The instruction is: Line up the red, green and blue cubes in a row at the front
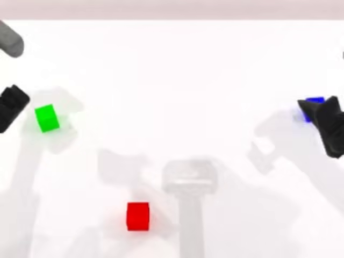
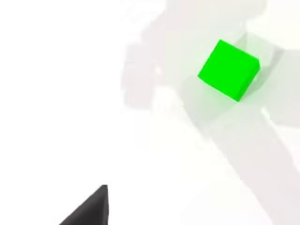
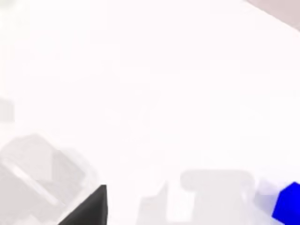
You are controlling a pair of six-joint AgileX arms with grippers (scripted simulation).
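Here the white desk (image 1: 177,80) carries three small cubes, well apart from one another. The green cube (image 1: 47,118) sits at the left edge of the top view, middle height, with the left hand (image 1: 12,105) just beside it on its left, not touching; whether its fingers are apart or together cannot be told. The blue cube (image 1: 310,107) lies at the far right, partly covered by the right hand (image 1: 330,121); that grip's state cannot be told either. The red cube (image 1: 138,216) rests alone at lower centre-left, near the bottom edge.
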